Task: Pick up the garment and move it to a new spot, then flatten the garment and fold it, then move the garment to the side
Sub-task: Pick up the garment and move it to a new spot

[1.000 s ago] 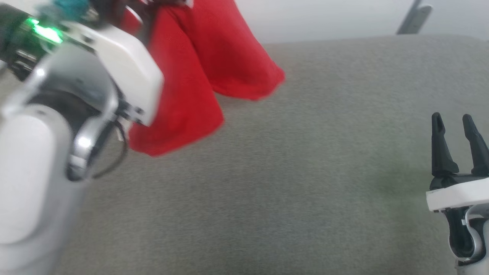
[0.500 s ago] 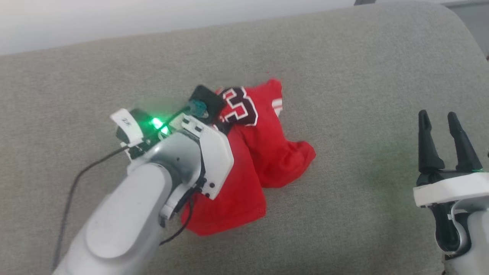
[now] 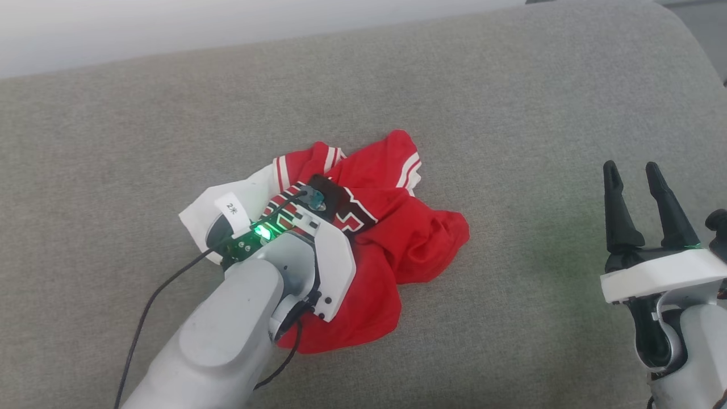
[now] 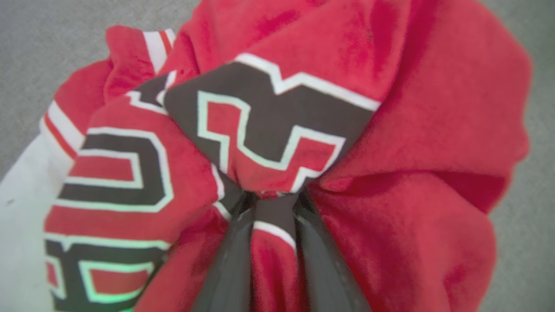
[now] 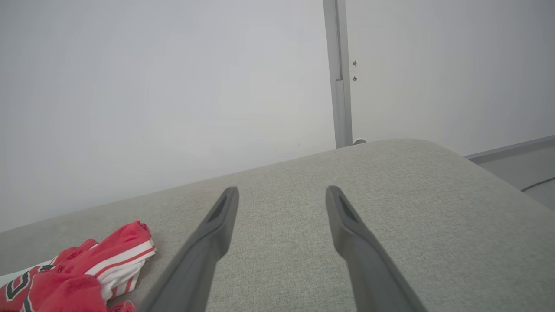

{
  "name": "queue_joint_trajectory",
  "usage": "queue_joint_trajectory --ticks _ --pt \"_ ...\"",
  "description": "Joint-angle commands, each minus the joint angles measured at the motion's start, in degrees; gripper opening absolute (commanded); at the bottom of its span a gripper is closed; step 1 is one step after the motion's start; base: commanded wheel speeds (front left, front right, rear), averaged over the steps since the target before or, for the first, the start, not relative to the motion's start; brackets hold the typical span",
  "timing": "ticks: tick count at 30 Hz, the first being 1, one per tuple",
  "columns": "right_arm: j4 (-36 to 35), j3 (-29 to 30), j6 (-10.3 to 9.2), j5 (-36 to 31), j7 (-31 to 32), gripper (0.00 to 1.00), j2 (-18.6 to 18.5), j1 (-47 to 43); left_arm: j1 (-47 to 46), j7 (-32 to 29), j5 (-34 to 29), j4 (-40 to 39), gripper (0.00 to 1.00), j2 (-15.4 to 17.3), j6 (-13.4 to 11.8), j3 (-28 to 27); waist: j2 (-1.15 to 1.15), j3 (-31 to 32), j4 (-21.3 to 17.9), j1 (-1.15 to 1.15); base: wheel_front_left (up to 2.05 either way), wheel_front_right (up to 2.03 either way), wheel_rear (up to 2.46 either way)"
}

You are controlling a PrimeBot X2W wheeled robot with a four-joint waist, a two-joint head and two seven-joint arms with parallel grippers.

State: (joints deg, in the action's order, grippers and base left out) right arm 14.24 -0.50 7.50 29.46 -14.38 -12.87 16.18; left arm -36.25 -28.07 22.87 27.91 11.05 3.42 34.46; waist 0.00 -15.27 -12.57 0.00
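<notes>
One garment (image 3: 420, 238) lies crumpled on the grey surface (image 3: 511, 85). Of two grippers, the left gripper (image 4: 273, 203) has its jaws pinching a red fold, and the right gripper (image 3: 630, 166), far right, has its jaws spread and empty.

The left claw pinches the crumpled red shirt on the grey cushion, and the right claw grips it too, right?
No: the right gripper stands open and empty, apart from the garment, as the right wrist view shows. The left gripper does pinch it.
</notes>
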Motion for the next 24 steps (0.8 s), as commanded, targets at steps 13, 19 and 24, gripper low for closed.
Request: queue_joint_trajectory --ticks 13,19,24 --pt "1.06 -0.72 -0.02 -0.12 -0.16 1.0 -2.02 -2.78 0.53 15.03 2.43 -2.91 1.0 2.9 1.06 -4.08 0.0 6.87 5.33 0.0 0.0 0.0 0.0" --pt "1.14 -0.11 -0.02 -0.78 0.43 1.0 -2.6 -4.4 4.88 23.44 3.34 -6.77 1.0 6.39 -0.95 -8.38 0.0 9.12 7.51 0.0 0.0 0.0 0.0" --pt "1.8 0.76 -0.02 -0.86 0.71 1.0 -3.02 -6.27 10.99 30.14 4.35 -10.03 1.0 9.78 -3.66 -12.86 0.0 11.33 9.74 0.0 0.0 0.0 0.0"
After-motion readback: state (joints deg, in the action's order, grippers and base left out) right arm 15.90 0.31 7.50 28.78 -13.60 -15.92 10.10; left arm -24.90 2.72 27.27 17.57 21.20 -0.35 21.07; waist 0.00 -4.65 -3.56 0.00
